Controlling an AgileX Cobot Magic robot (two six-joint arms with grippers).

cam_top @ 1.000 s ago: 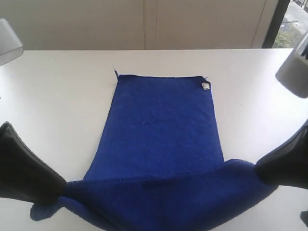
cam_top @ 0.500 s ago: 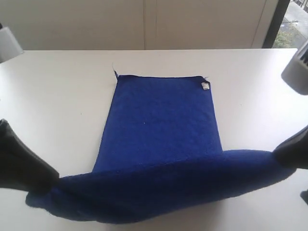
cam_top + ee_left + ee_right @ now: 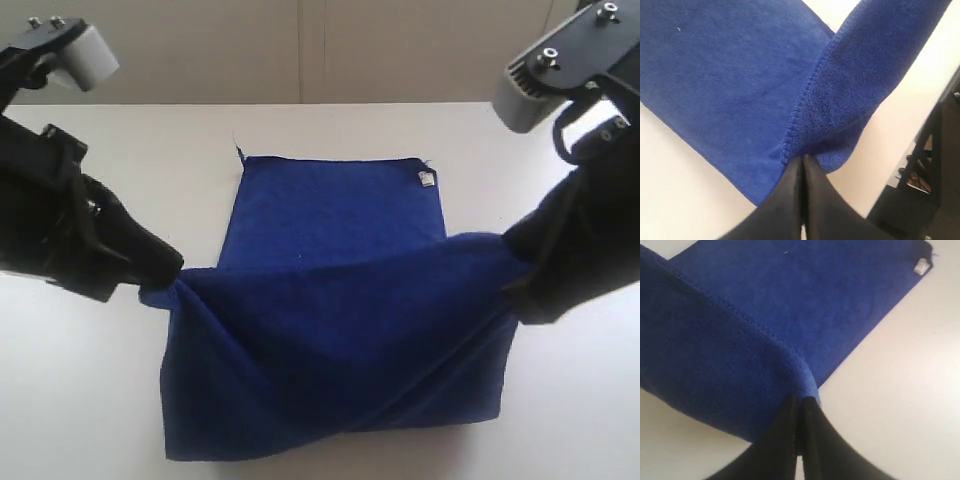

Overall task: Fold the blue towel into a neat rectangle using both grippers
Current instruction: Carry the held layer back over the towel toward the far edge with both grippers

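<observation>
- Pinching the blue towel (image 3: 340,330) at two corners: my left fingers (image 3: 145,255) clenched at 9 o'clock, my right fingers (image 3: 540,262) at 3 o'clock.
- Far end flat on table (image 3: 130,150).

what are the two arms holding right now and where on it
The towel. The left fingers pinch one corner of its raised end at the hem, and the right fingers pinch the other corner.

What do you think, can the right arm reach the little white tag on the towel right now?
Probably not yet. The right end effector is shut on a lifted corner of the blue towel, so it's busy. The white tag itself lies uncovered, nothing blocking the way.
</observation>
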